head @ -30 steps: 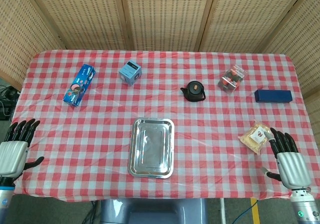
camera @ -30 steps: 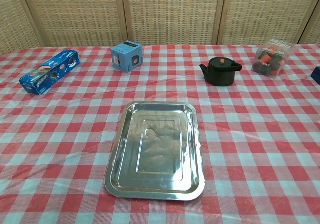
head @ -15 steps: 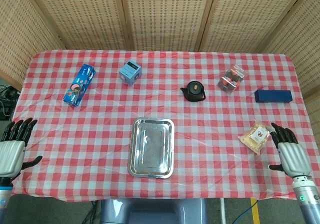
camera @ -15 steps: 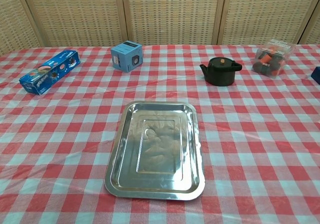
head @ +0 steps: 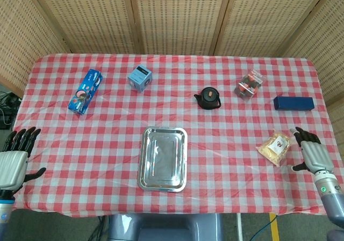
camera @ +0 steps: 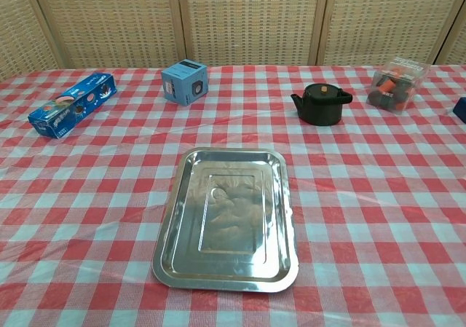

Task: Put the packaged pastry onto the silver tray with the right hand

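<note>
The packaged pastry (head: 274,146), a tan item in clear wrap, lies on the checked cloth near the table's right edge. My right hand (head: 310,149) is just to its right, fingers spread and empty, not touching it. The silver tray (head: 163,158) sits empty near the front middle of the table, and the chest view shows the tray (camera: 227,219) too. My left hand (head: 15,158) hovers open at the front left corner. Neither hand nor the pastry appears in the chest view.
A black teapot (head: 208,98) stands behind the tray. A clear box of snacks (head: 249,84) and a dark blue box (head: 293,102) lie at the back right. A blue cookie box (head: 85,91) and a small blue cube box (head: 140,78) sit at the back left.
My right hand has moved away from the front edge, farther back and to the right, now level with the pastry. The left hand has barely moved.
</note>
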Robot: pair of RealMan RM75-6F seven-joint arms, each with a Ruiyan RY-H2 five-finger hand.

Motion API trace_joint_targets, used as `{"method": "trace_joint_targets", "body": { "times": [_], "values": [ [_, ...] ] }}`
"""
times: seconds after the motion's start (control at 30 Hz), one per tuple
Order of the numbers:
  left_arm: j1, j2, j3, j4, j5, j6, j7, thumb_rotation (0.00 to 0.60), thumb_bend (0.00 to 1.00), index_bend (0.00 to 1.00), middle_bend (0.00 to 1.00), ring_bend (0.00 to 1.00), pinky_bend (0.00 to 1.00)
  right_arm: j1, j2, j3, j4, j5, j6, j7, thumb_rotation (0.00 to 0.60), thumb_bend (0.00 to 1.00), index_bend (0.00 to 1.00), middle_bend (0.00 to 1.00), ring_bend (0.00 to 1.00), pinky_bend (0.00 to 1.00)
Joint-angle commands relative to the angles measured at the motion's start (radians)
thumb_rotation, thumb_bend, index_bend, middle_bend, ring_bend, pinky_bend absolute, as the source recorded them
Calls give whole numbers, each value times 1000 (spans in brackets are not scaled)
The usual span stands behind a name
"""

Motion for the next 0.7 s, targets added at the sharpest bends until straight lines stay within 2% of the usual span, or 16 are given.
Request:
{"method": "trace_joint_targets", "body": {
  "times": [0.03,0.7],
  "values": [
    [-3,-3,1,1,-4,-9,6,600,25,0,0,0,0,24,-26,5,51,17,-39,30,600,65,0,0,0,0],
    [-5,-12,-2,-1,-15,-8,25,600,28,0,0,0,0,103,-151,8,211,31,-161,89,600,65,25,0,0,0]
  ]
}}
